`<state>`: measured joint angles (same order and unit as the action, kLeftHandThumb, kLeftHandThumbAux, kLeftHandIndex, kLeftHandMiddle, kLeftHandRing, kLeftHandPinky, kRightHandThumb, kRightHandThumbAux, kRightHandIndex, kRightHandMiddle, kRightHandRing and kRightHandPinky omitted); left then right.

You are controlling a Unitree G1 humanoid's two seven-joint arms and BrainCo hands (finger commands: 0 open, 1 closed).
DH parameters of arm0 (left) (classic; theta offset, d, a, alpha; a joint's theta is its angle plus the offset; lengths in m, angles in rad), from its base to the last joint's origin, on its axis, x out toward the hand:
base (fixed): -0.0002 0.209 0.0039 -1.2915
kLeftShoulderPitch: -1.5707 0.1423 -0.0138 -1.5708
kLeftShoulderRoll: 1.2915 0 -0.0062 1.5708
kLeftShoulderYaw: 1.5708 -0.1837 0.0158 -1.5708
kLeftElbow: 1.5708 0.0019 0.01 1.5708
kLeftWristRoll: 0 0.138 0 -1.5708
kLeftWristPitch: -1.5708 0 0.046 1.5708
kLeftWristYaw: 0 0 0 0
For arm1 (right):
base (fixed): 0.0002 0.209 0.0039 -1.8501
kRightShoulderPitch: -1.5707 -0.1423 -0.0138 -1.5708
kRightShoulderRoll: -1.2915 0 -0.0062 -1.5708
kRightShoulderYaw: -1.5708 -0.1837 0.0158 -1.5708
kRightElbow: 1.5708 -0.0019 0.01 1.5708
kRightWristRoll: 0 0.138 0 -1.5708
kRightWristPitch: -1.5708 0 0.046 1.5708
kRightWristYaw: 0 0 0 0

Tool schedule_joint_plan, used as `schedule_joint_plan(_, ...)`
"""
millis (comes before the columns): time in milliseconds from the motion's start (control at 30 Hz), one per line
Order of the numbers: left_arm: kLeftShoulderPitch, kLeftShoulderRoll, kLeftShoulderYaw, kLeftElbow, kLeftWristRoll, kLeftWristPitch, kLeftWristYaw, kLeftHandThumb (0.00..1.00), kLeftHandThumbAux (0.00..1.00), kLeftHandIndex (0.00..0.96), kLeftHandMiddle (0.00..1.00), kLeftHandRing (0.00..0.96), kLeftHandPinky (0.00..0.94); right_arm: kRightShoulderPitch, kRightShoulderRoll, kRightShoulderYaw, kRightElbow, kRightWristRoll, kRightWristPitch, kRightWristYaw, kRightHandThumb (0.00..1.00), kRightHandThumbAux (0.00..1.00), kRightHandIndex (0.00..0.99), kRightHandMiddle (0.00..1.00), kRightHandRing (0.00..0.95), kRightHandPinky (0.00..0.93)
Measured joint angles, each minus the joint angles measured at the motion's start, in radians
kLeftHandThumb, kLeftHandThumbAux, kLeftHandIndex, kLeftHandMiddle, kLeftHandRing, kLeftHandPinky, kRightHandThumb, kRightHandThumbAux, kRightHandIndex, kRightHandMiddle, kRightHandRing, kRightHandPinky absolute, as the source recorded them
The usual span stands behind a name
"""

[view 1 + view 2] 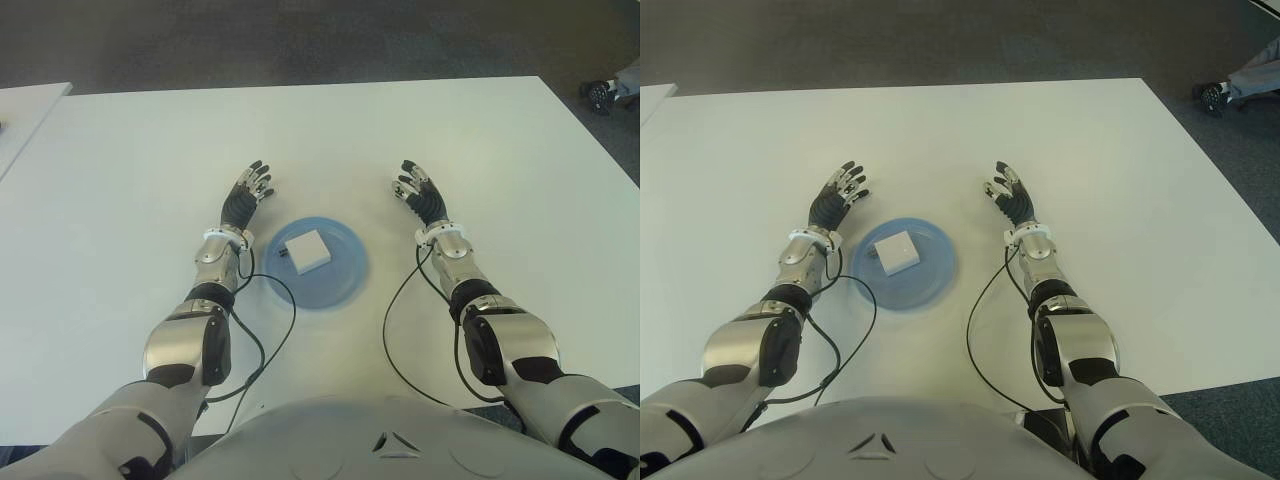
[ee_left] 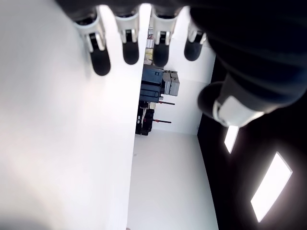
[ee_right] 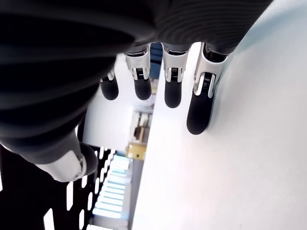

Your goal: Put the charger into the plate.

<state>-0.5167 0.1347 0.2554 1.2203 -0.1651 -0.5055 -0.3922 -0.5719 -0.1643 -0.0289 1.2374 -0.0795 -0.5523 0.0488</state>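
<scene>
A white square charger (image 1: 305,251) lies inside the light blue plate (image 1: 345,278) on the white table (image 1: 120,200), between my two forearms. My left hand (image 1: 247,197) shows just left of the plate's far edge, fingers (image 2: 101,57) stretched out and holding nothing. My right hand (image 1: 420,194) shows to the right of the plate, its fingers (image 3: 197,108) also spread and empty. Neither hand touches the charger or the plate.
Black cables (image 1: 270,345) run from my wrists along the table near the plate's front edge. A second white table edge (image 1: 25,115) shows at the far left. A person's foot (image 1: 605,92) and dark carpet lie beyond the table's far right corner.
</scene>
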Motion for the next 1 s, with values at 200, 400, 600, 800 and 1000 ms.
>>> schedule_joint_plan(200, -0.001, 0.0, 0.0, 0.0, 0.0, 0.002, 0.0, 0.04, 0.546, 0.034, 0.088, 0.084, 0.099, 0.0, 0.0, 0.017, 0.0, -0.018, 0.0, -0.031, 0.094, 0.598, 0.0, 0.053, 0.062, 0.101)
schedule_joint_plan(400, -0.001, 0.0, 0.0, 0.0, 0.0, 0.003, 0.0, 0.041, 0.544, 0.037, 0.091, 0.086, 0.098, -0.001, -0.001, 0.033, 0.0, -0.034, 0.0, -0.055, 0.116, 0.607, 0.0, 0.028, 0.045, 0.096)
schedule_joint_plan(600, -0.001, 0.001, 0.0, 0.0, 0.0, 0.003, 0.0, 0.043, 0.545, 0.035, 0.089, 0.085, 0.098, -0.001, -0.003, 0.049, 0.0, -0.04, 0.0, -0.075, 0.122, 0.62, 0.001, 0.027, 0.034, 0.086)
schedule_joint_plan(800, -0.001, 0.001, 0.0, 0.0, 0.0, 0.003, 0.0, 0.045, 0.543, 0.035, 0.09, 0.086, 0.1, -0.002, -0.005, 0.066, 0.0, -0.057, -0.003, -0.097, 0.142, 0.596, 0.0, 0.021, 0.036, 0.093)
schedule_joint_plan(1000, -0.001, 0.001, 0.0, 0.0, 0.0, 0.003, 0.0, 0.049, 0.54, 0.032, 0.09, 0.087, 0.101, -0.002, -0.005, 0.073, 0.0, -0.058, -0.004, -0.109, 0.173, 0.611, 0.018, 0.026, 0.039, 0.089)
